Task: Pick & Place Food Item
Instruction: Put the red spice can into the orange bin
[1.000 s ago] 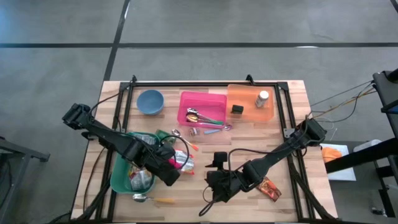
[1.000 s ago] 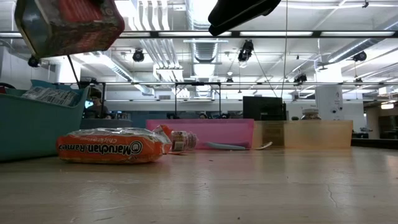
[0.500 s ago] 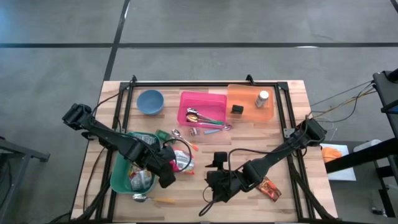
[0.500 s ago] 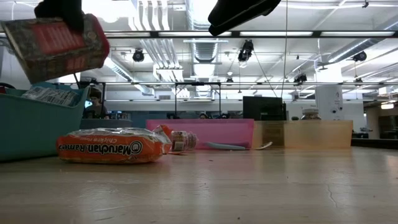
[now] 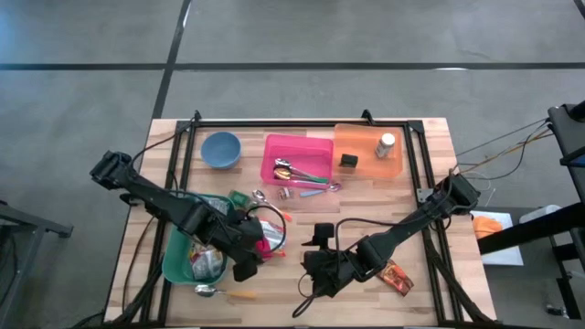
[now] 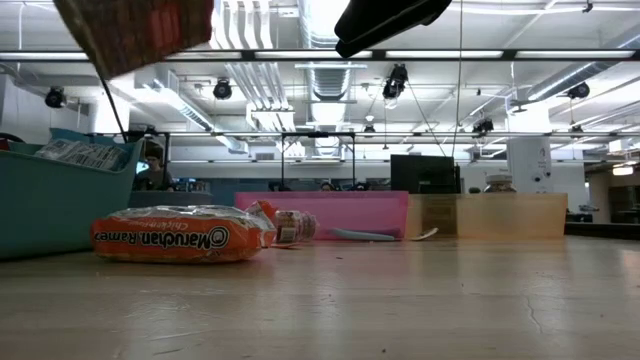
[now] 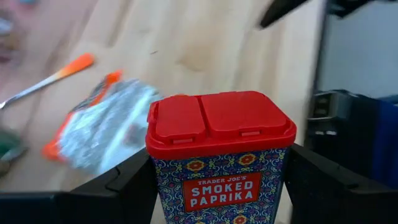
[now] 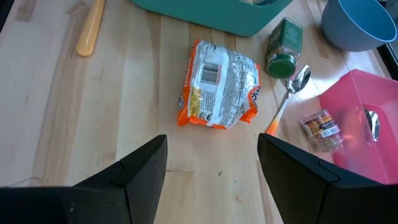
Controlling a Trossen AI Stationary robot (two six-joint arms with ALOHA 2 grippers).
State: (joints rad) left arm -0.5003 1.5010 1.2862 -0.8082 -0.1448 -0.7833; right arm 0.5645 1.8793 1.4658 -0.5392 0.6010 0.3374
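My left gripper (image 7: 221,186) is shut on a smoked paprika tin (image 7: 221,155), blue-patterned with a red lid. It hangs above the table beside the teal bin (image 5: 175,260). The low view shows the tin (image 6: 135,30) tilted at the top left. An orange ramen packet (image 8: 217,84) lies flat on the table beside the bin, and the low view shows the ramen packet (image 6: 180,238) too. My right gripper (image 8: 211,180) stands open above bare wood, near the table's front, with nothing between its fingers. My left gripper pinches the tin between its two fingers, one on each side wall (image 7: 155,180), just below the red lid. The fingers slant down from above. The tin is lifted clear of the table and tilted.
A green-lidded jar (image 8: 283,46) and a spoon (image 8: 292,87) lie past the ramen packet. Farther back stand a blue bowl (image 5: 220,149), a pink tray (image 5: 297,157) with cutlery and an orange tray (image 5: 367,151). A small packet (image 5: 395,276) lies at the front right.
My left gripper has rolled about its own axis, staying shut on the tin. In the low view the tin first dipped and tipped, then rose. It now sits more steeply tilted and partly above the picture. My right arm has kept still.
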